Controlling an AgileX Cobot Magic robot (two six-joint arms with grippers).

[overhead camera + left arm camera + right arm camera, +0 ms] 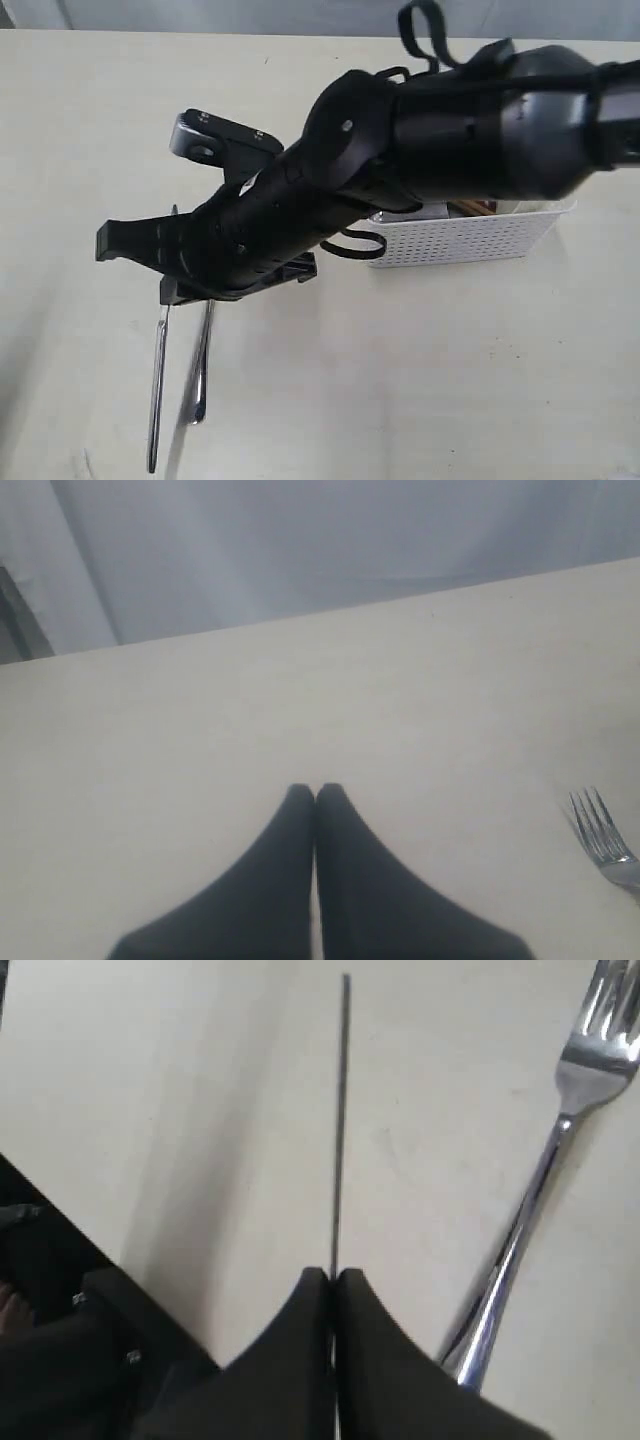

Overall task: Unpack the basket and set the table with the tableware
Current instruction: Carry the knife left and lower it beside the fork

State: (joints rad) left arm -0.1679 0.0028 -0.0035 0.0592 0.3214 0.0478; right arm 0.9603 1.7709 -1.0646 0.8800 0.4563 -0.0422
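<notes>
right pincer (333,1278) tight on edge-on knife (340,1110), its length straight out from the tips, fork (540,1190) alongside; left pincer (316,792) closed, empty

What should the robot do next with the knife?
Probably lower it flat and let go: the right gripper is shut on the knife, seen edge-on beside the fork that lies on the table.
</notes>
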